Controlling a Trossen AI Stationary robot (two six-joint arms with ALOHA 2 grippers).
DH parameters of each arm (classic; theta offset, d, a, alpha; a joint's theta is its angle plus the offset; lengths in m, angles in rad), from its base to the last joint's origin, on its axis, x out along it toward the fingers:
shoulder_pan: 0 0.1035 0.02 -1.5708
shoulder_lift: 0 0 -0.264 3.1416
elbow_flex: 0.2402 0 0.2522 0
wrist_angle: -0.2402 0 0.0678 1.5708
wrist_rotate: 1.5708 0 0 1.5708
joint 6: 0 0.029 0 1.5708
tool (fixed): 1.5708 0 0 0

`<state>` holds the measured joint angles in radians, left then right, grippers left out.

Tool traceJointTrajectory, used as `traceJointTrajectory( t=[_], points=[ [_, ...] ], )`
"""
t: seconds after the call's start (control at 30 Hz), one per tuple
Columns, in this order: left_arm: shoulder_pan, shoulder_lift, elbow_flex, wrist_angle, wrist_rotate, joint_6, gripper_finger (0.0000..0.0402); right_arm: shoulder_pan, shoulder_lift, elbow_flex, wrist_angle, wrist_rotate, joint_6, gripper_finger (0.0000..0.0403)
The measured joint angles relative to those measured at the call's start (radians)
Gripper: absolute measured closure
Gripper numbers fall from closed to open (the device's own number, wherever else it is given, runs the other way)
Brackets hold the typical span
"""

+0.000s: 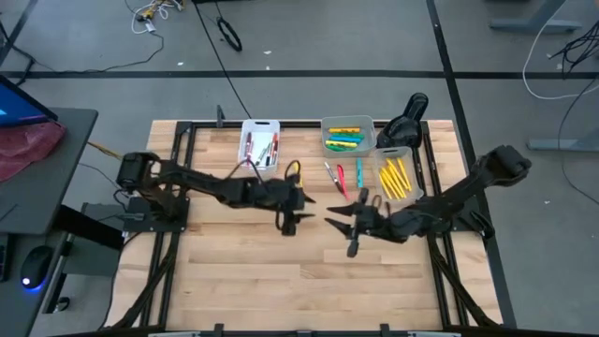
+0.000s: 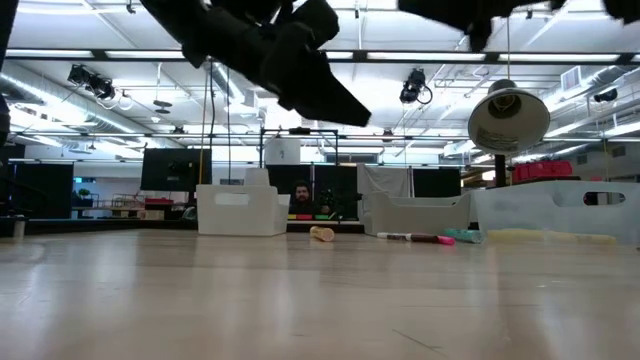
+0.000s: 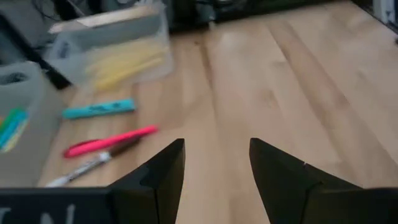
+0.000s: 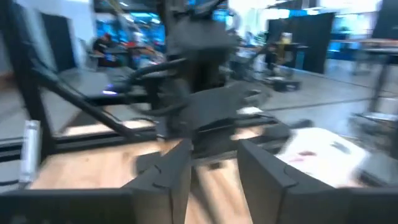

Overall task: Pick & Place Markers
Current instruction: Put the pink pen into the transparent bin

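Three loose markers lie on the wood between the bins: a teal one (image 3: 99,109), a pink one (image 3: 112,142) and a thin white-and-dark one (image 3: 81,169), also seen from above as the loose markers (image 1: 343,175). More markers fill the white bin (image 1: 260,142), the grey bin (image 1: 348,134) and the clear bin (image 1: 398,174). My left gripper (image 1: 305,212) (image 3: 216,155) hovers open above mid-table, with nothing between its fingers. My right gripper (image 1: 339,234) (image 4: 214,158) hovers open just to its right, facing it, also empty.
A small yellow object (image 1: 292,170) lies beside the white bin. A dark lamp-like object (image 1: 404,120) stands at the far right corner. Bare wood stretches toward the table's near edge (image 1: 299,300). The two grippers hang close to each other over mid-table.
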<state>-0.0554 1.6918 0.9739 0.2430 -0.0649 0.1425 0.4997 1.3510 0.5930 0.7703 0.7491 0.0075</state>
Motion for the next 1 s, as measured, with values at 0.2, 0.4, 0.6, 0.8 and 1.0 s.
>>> traceJointTrajectory(
  t=[0.2, 0.4, 0.6, 0.8, 1.0],
  points=[
    [-0.054, 0.112, -0.001, 0.151, -0.001, -0.014, 0.0216, 0.091, -0.142, 0.0, -0.285, 0.265, 0.108, 0.027],
    [-0.06, 0.256, -0.001, 0.35, -0.002, -0.116, 0.0216, 0.107, -0.205, 0.0, -0.596, 0.318, 0.445, 0.027],
    [-0.06, 0.35, -0.001, 0.474, -0.001, -0.209, 0.0216, -0.016, -0.185, 0.0, -0.822, 0.056, 0.75, 0.027],
    [-0.06, 0.319, -0.001, 0.384, -0.001, -0.238, 0.0216, -0.192, -0.091, 0.0, -0.923, -0.227, 0.824, 0.027],
    [-0.06, 0.24, 0.0, 0.193, -0.003, -0.203, 0.0216, -0.355, 0.008, 0.003, -0.956, -0.371, 0.824, 0.027]
  ],
)
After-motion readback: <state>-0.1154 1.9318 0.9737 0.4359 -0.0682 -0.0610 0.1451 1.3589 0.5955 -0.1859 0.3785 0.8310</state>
